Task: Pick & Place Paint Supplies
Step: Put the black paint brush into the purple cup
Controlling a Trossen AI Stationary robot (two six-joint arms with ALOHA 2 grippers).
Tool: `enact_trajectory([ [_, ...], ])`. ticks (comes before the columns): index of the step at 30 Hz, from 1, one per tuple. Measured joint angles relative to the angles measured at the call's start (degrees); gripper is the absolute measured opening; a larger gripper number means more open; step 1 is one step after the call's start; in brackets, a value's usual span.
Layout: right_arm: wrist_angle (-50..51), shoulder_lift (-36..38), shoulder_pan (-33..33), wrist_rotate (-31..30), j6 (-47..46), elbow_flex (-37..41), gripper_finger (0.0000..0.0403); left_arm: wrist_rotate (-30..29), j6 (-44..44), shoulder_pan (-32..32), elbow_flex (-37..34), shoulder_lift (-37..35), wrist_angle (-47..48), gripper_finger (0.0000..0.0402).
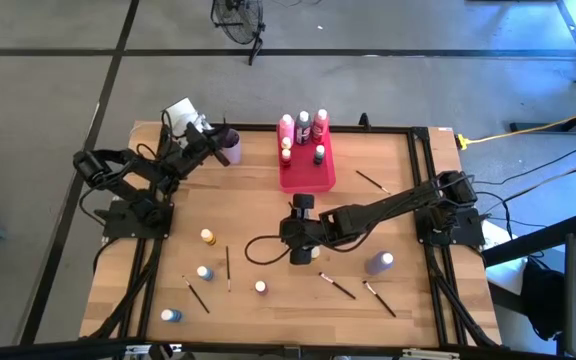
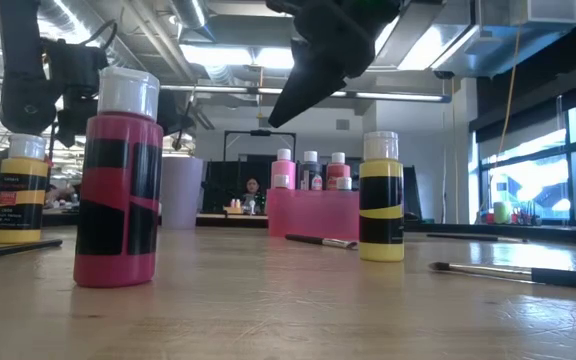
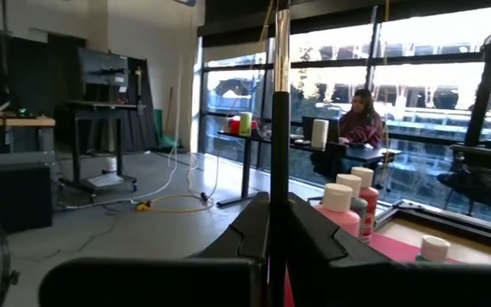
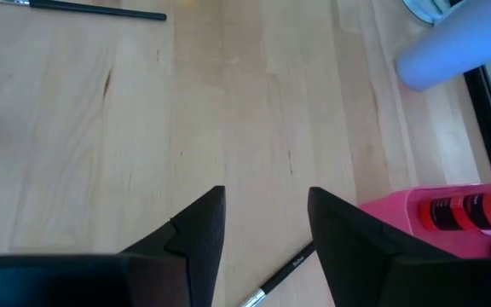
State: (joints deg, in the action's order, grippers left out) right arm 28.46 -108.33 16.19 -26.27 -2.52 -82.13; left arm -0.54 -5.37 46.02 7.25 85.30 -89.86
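While both arms reach over the wooden table (image 1: 268, 230), the parts are as follows.
Left gripper (image 1: 220, 141): fingers clenched on a thin paintbrush (image 3: 279, 128) standing upright between them, at the lilac cup (image 1: 231, 147).
Right gripper (image 1: 299, 205): fingers parted and empty, above bare wood just beside the pink tray (image 1: 308, 172).
Tray contents: several paint bottles (image 1: 303, 126).
Table: loose bottles (image 1: 207, 237) and brushes (image 1: 228, 268), scattered.

The tray (image 1: 306, 176) sits at the tabletop (image 1: 388, 230) rear centre and holds several bottles (image 1: 303, 127). The cup (image 1: 231, 147) stands to its left. Loose bottles (image 1: 207, 237) and paintbrushes (image 1: 228, 268) lie scattered across the front half.
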Motion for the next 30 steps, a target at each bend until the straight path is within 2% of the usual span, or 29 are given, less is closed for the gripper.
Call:
enact_trajectory([
  [22,-0.10,0.02,0.00,0.01,0.39,0.00,0.0171,3.09,3.98,-0.03,-0.04,0.00,2.46,0.0016],
  [30,-0.11,0.02,0.00,0.01,0.39,0.00,0.0172,2.18,5.69,-0.15,0.18,0.02,4.05,0.0016],
])
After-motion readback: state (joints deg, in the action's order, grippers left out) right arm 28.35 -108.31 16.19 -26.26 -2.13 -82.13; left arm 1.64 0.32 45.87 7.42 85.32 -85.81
